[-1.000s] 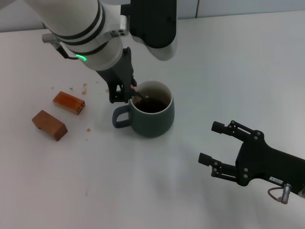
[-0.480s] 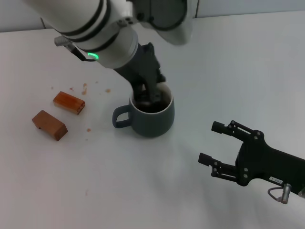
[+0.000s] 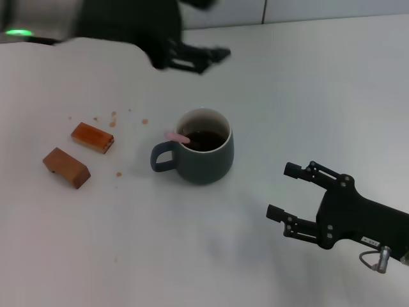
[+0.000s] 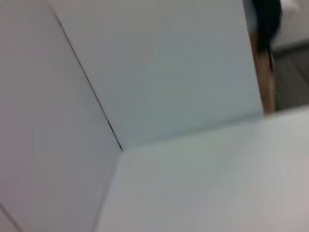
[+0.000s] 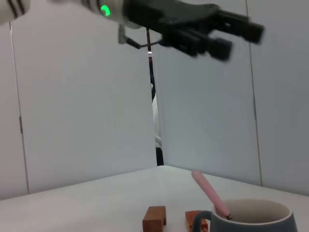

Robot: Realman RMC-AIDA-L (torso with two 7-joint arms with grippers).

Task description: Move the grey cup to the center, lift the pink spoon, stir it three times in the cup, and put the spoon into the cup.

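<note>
Pink spoon [image 3: 177, 136] stands in the grey cup [image 3: 203, 155] at table centre, handle leaning out over the cup's loop side; I read my left gripper [image 3: 203, 56] raised beyond it, fingers apart and empty, right gripper [image 3: 289, 192] open, parked well apart.

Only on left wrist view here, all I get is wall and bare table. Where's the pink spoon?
Observer: The pink spoon stands in the grey cup, handle leaning on the rim above the cup's handle.
Operator: Left claw holding anything?
Observer: No. The left claw is high above the table's far side, fingers apart, nothing in it.
Operator: Right claw?
Observer: The right claw is open, low on the cup's right, apart from it.
</note>
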